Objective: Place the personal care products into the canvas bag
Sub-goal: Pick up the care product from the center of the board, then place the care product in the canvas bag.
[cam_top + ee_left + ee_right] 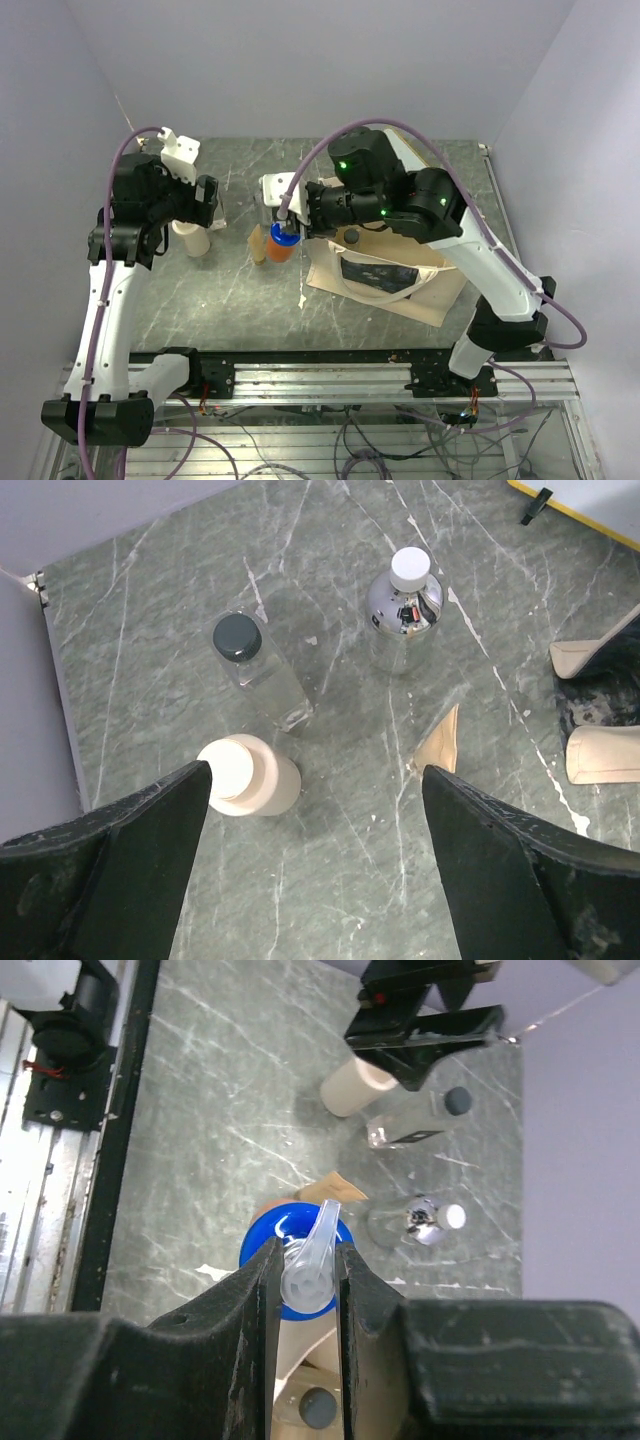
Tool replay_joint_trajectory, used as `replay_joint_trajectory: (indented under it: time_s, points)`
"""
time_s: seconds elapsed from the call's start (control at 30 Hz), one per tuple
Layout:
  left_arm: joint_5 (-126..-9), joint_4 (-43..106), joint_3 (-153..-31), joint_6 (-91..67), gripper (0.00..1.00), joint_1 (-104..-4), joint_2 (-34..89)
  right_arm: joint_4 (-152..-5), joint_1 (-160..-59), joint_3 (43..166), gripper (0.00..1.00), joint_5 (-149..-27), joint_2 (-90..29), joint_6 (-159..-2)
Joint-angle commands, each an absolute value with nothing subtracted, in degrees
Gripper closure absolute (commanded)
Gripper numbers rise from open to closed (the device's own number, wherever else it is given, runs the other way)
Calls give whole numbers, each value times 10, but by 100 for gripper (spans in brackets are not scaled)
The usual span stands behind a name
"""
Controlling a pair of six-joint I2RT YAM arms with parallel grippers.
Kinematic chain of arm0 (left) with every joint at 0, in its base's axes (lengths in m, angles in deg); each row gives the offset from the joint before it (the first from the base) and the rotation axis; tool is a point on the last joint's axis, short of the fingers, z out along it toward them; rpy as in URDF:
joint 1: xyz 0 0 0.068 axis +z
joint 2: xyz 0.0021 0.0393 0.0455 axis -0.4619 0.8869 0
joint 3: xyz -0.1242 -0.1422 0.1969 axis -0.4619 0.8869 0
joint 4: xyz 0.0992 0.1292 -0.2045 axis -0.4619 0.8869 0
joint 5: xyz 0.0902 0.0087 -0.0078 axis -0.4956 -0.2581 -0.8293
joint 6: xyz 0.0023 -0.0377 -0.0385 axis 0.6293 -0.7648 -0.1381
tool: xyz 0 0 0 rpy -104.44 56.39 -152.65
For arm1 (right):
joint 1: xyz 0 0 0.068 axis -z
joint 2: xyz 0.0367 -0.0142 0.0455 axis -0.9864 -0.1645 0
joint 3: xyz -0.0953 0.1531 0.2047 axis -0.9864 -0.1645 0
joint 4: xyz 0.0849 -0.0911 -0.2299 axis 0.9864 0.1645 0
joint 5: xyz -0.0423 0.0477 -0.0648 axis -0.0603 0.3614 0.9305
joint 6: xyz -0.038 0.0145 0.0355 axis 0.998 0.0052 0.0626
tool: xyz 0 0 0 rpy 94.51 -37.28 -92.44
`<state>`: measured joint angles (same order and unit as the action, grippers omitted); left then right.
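My right gripper (310, 1260) is shut on the clear pump head of the orange bottle with the blue cap (262, 1250), (283, 245), just at the left edge of the canvas bag (385, 275). Below the jaws, a dark-capped container (318, 1407) lies in the bag's mouth. My left gripper (318, 775) stands open above the table with nothing between its fingers, the cream cylinder (248, 775) beside its left finger. A clear bottle with a dark cap (255, 665), a silvery bottle with a white cap (403, 605) and a tan tube (440, 742) stand farther off.
The left gripper (205, 200) hovers over the cream cylinder (192, 238) at the table's left. A white board (278, 186) lies behind the bottles. The bag's handles (600, 752) reach in from the right. Walls close the table's back and sides.
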<state>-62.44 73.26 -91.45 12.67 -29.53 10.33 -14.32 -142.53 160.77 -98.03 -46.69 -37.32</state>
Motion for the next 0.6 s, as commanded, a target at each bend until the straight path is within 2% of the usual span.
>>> replay_joint_trajectory:
  time_s: [0.0,0.2,0.57]
  points:
    - [-622,701,-903,113,1,-289,112,-185,-1420,1644,100,-918,-444,-386]
    - [-610,689,-887,116,1,-289,109,-192,-1394,1684,100,-922,-435,-396]
    - [-546,695,-873,120,1,-290,114,-212,-1361,1669,100,-923,-377,-395]
